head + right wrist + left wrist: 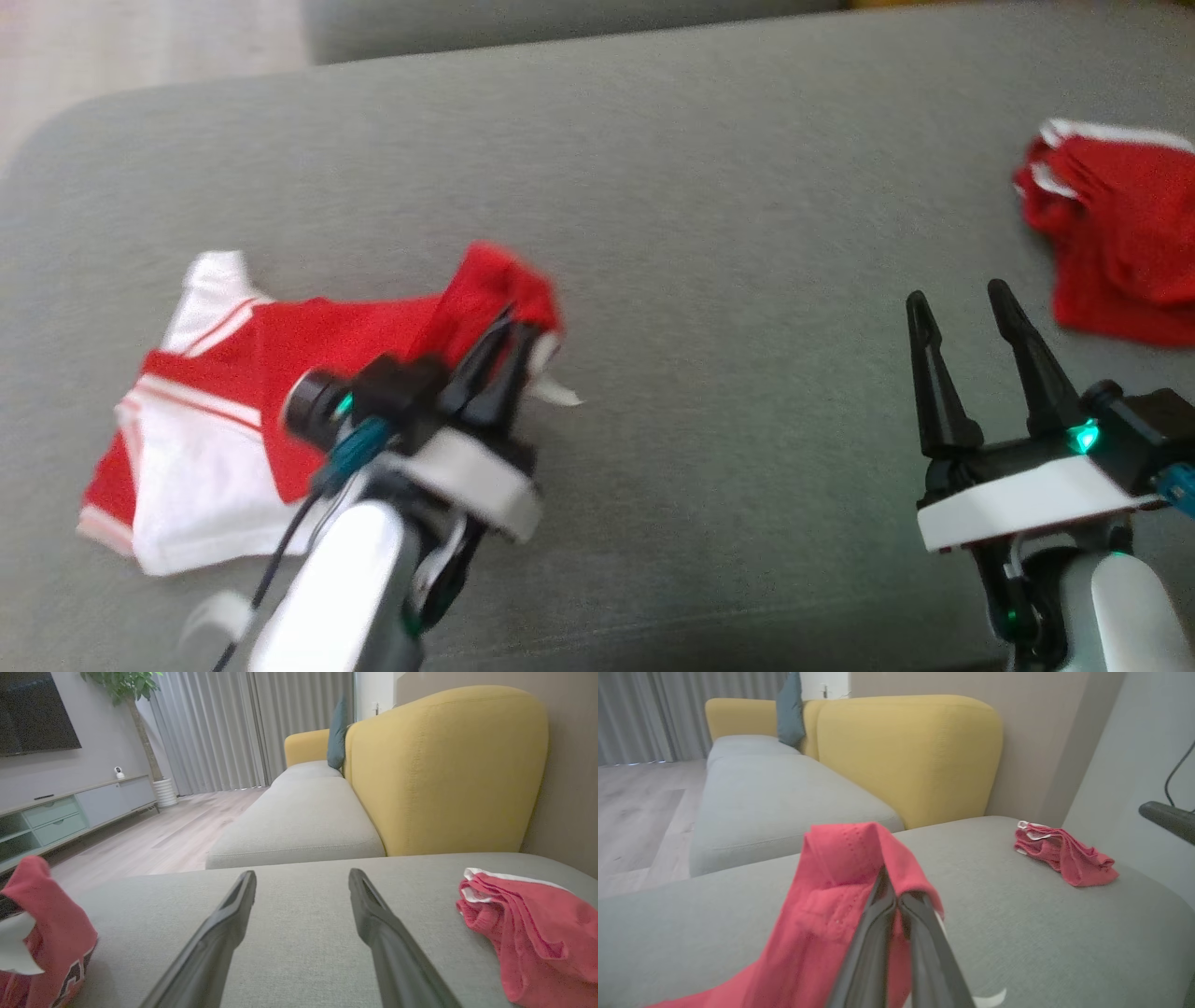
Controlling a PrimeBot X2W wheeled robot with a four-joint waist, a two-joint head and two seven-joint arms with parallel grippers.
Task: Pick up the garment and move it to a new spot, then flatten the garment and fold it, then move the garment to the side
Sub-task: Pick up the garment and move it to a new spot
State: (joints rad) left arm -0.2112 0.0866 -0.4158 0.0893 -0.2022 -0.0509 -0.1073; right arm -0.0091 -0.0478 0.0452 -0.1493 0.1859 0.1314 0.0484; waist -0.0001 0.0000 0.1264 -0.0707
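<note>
- left gripper (512, 327) has its two long dark fingers pressed shut on a raised fold of the red-and-white garment (308, 345), pinching the cloth near its right-hand edge and holding that fold up off the seat.
- seen from the left wrist, the gripped cloth is a soft red knit dotted with rows of tiny holes. it drapes in a peak over the closed fingertips.
- most of the garment lies rumpled on the grey seat cushion (700, 187) on the robot's left. it shows broad white panels, thin red-and-white stripes and a white corner pointing away from the robot.
- a small white label (560, 395) juts out flat just beside the closed fingers.
- right gripper (958, 294) is held over bare grey upholstery on the robot's right. its tapered black fingers are spread wide with nothing between them, well apart from the garment.
- a second red garment (1111, 243), edged in white, sits in a crumpled heap at the far right of the cushion, near the right gripper but not touching it.
- the cushion is a fine, matte woven fabric with a rounded corner. behind it rises a mustard-yellow backrest (444, 765), plump and rounded at the top.
- a teal throw pillow (336, 732) stands on end against the yellow backrest further along the sofa.
- the right wrist view takes in a pale wood-plank floor (154, 840), grey pleated curtains (224, 732), a dark flat screen (32, 714) on the wall, a low cabinet (70, 812) and a potted tree (140, 718).
</note>
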